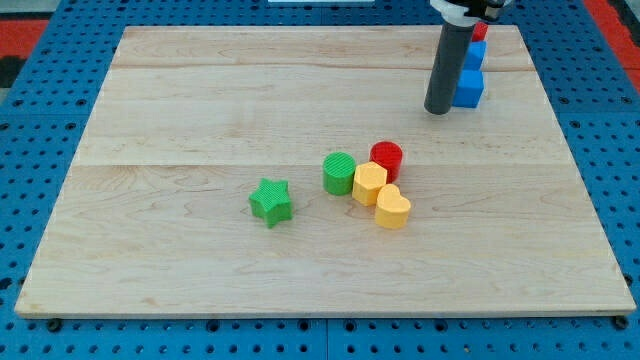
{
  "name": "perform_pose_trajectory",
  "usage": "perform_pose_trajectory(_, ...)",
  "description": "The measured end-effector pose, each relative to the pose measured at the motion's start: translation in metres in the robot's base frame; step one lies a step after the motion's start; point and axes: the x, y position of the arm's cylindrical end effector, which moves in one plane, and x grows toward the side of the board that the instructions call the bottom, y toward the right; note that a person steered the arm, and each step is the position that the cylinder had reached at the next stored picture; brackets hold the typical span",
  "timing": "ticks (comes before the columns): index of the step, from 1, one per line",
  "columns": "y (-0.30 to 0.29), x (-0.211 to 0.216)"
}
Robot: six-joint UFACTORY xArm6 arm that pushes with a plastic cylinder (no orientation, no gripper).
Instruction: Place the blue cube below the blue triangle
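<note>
My tip (437,111): the lower end of a straight dark rod, set on the wooden board (200,90) near its top right corner. No fingers or jaws are carried, so nothing is spread, pressed together or pinched. The tip is seen just beside the blue cube, on that block's left side in the view; whether the two touch cannot be told.

Blue cube (471,88): a bright blue block with square faces, stood upright near the board's right edge, close to the top right corner. Its left part is hidden behind the rod.

Second blue block (477,54): placed directly above the cube toward the view's top; its shape cannot be made out. A red block (480,33) is glimpsed above it at the top edge, shape also unclear.

Cluster near the board's centre, well apart from the tip: red cylinder (387,158), green cylinder (339,172), yellow hexagonal block (369,184) and yellow heart (393,208), packed close together. A green star (270,201) is set apart to their left.

No containers are held on the board.

Rod pose: nearly upright, entered from the view's top, with a white collar (462,12) at its upper end.
</note>
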Motion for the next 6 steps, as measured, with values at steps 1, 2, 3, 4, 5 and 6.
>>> perform_pose_trajectory(1, 0.03, 0.0)
perform_pose_trajectory(2, 0.053, -0.004)
perform_pose_trajectory(3, 0.065, -0.01)
perform_pose_trajectory(4, 0.032, -0.003)
perform_pose_trajectory(5, -0.031, 0.0)
perform_pose_trajectory(6, -0.035, -0.015)
